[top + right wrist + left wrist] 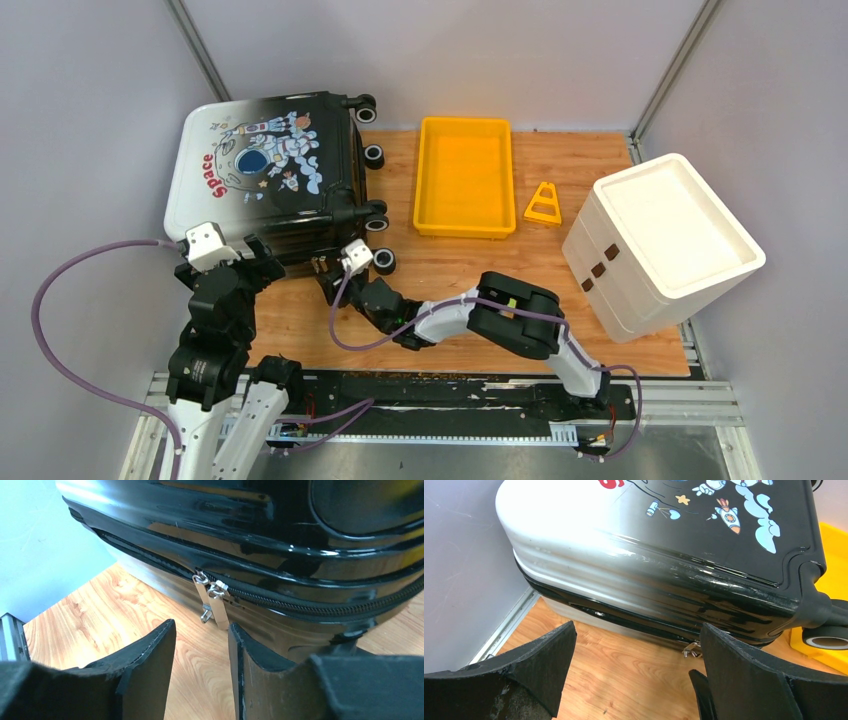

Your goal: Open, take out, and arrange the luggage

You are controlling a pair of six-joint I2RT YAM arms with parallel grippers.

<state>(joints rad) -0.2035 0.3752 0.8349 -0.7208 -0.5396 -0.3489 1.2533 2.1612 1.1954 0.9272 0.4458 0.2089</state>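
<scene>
Opening step: right end effector (201, 628), fingers apart, faces the zip pulls (212, 602) on the closed luggage (265, 170) (left end effector (638, 627) gapes nearby); next likely demands pinching one pull squarely.

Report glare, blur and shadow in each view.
Top external: even soft light, all sharp, only faint shadow beside the luggage. Left wrist: white glare streaks along its ribbed side; left fingers fairly crisp. Right wrist: glossy black shell carries warm reflections; zipper pulls sharp, right fingers soft toward the bottom edge.
</scene>
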